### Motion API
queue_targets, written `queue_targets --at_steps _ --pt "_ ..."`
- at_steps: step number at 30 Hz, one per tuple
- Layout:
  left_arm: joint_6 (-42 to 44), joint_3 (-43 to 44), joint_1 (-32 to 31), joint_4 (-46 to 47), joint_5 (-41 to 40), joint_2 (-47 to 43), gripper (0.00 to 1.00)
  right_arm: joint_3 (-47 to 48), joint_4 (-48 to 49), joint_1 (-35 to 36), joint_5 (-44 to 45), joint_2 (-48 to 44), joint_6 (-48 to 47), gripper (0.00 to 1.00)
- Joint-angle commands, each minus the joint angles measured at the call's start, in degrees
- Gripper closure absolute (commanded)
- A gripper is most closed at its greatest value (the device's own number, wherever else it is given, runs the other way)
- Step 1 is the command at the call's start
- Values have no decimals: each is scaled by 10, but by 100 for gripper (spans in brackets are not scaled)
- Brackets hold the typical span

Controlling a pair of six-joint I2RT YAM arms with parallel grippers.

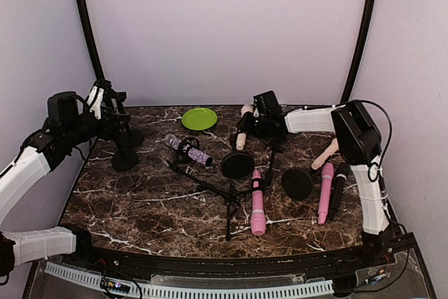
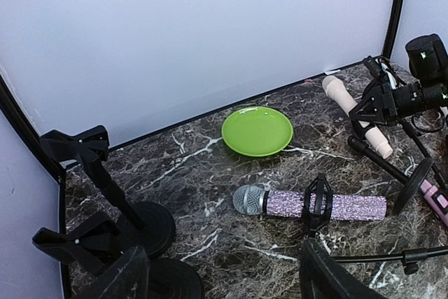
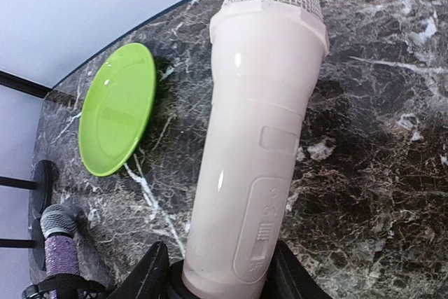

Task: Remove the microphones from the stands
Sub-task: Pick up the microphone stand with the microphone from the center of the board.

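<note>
Right wrist view shows my right fingers point(image 3: 148, 276) clasping the cream mic point(image 3: 259, 138) (overhead hides that); left gripper point(image 2: 224, 278) gapes.

A: We are seeing a green plate point(image 1: 199, 118) sitting at the back of the dark marbled worktop point(image 1: 140, 201).
B: And we are finding a pink microphone point(image 1: 257, 204) lying flat near the middle.
A: We are also spotting a second pink microphone point(image 1: 326, 192) lying at the right, just beside a black microphone point(image 1: 338, 190).
</note>
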Motion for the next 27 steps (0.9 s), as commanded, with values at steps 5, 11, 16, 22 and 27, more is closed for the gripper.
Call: queue_targets --at_steps 5,11,16,22,27 --pt "-89 21 -47 47 49 8 34 -67 195 -1 -48 -132 -23 90" --pt "-158 7 -104 135 77 27 35 -150 321 2 -62 -194 -66 90" --pt "-169 24 -153 177 89 88 35 -199 389 11 -73 -238 -97 92" --pt "-176 53 -203 229 128 153 37 -230 426 19 -87 -296 -101 92" --pt "-169 86 -250 243 140 209 38 -253 440 29 -92 -350 -95 94"
